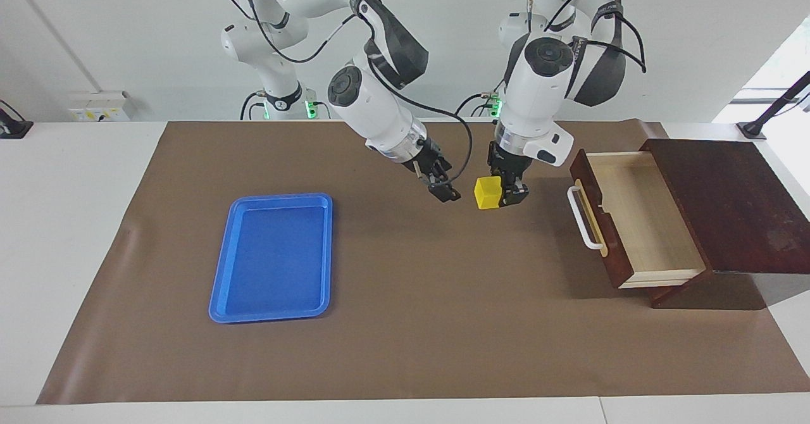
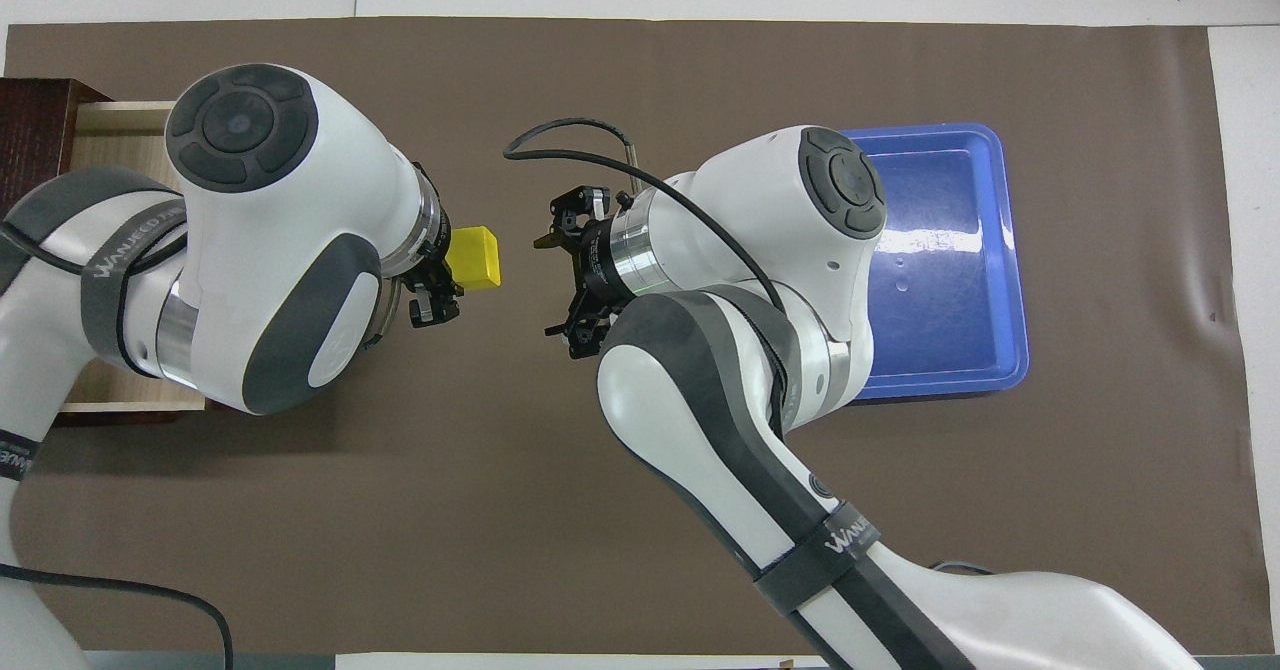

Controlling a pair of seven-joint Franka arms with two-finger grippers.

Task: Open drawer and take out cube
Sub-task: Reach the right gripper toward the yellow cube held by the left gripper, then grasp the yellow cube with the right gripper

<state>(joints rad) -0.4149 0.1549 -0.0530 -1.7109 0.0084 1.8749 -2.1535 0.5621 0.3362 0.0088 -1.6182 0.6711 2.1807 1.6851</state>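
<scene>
Blue tray lies apart; left gripper fingers pinch the cube off-centre, risking slip; right gripper fingers gape alongside.

Bright yellow cube, plain on all visible faces. Dark reddish-brown drawer with pale wood interior, white bar handle on a tan strip. Matching reddish-brown sloped box. Glossy blue plastic tray, unpatterned. Flat brown mat over a white table. White arms with grey-black joint covers; black left gripper and right gripper.
</scene>
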